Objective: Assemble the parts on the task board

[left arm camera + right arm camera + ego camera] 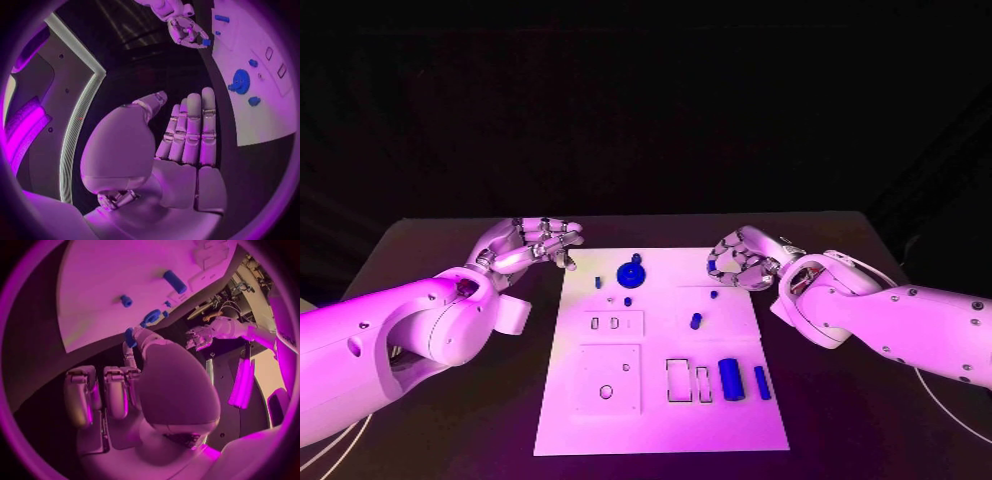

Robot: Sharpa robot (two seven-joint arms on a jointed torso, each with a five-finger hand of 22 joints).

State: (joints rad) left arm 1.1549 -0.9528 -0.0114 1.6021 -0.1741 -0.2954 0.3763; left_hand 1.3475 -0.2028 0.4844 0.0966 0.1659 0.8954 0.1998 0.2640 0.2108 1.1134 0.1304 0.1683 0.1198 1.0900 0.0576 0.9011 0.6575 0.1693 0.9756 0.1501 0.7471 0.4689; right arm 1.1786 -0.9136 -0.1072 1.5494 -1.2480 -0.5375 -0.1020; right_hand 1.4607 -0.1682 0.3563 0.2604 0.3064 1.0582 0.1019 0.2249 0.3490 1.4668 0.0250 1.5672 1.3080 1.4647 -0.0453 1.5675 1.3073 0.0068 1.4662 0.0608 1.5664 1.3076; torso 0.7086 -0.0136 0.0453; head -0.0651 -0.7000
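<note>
We see a white task board lying lengthwise on a black table, its long axis running away from the robot; two silver hands hover at its far corners.

The right hand sits over the board's far right edge; the right wrist view shows a small blue part pinched at its fingertip, the other fingers folded toward the palm; we judge this hand to be holding that piece.

The left hand hangs just off the board's far left edge, over bare table; in its own wrist view the fingers lie straight and side by side, holding nothing.

Between the two hands, near the far end, stands a blue gear; it lies inward from the left hand, and slightly nearer to it than to the right, we judge. A blue cylinder and a thin blue bar lie near the robot's end, both with long axes parallel to the board's, closer to the right arm.

We can read no writing, brand or label anywhere.
</note>
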